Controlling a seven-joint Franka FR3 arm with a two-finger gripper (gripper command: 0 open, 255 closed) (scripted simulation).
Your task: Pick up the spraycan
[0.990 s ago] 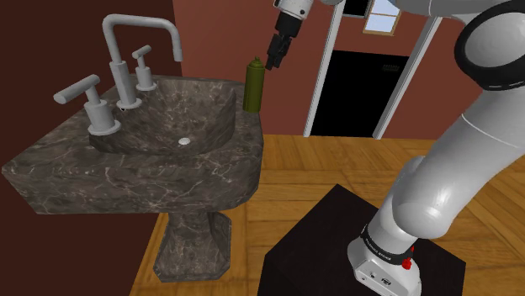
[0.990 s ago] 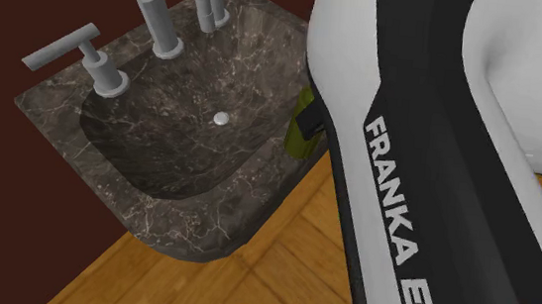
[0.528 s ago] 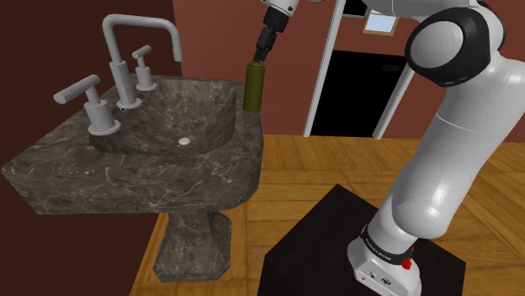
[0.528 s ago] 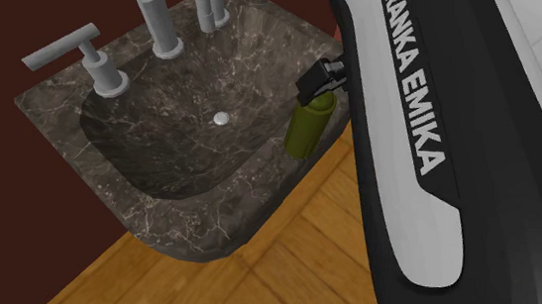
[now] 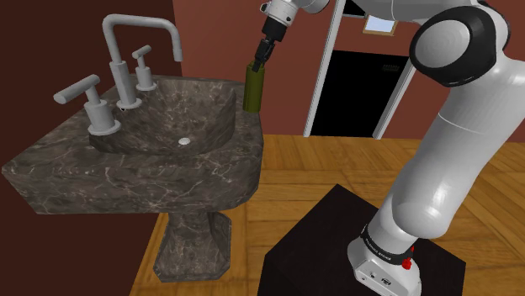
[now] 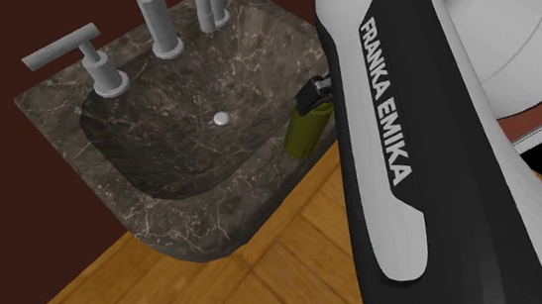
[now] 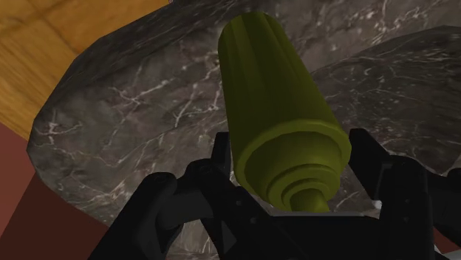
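Observation:
An olive-green spraycan [image 5: 252, 89] stands upright on the back corner of a dark marble sink [image 5: 135, 181], at the shoulder view's right end of the rim. My black gripper [image 5: 257, 64] comes down on it from above and is shut on the can's upper part. In the second exterior view the gripper [image 6: 313, 93] sits on top of the spraycan [image 6: 304, 131], half hidden by the arm. The wrist view has the spraycan [image 7: 270, 103] clasped between the two fingers [image 7: 222, 164], with its nozzle toward the camera.
A grey faucet [image 5: 126, 38] and two lever handles [image 5: 84, 92] stand along the sink's back rim. A brown wall lies behind the can. A doorway with a black area [image 5: 362, 92] is to the right. The dark stand [image 5: 328, 244] rests on the wooden floor.
The gripper swung from beside and above the can onto its top, then its fingers closed on it. The can still stands on the rim.

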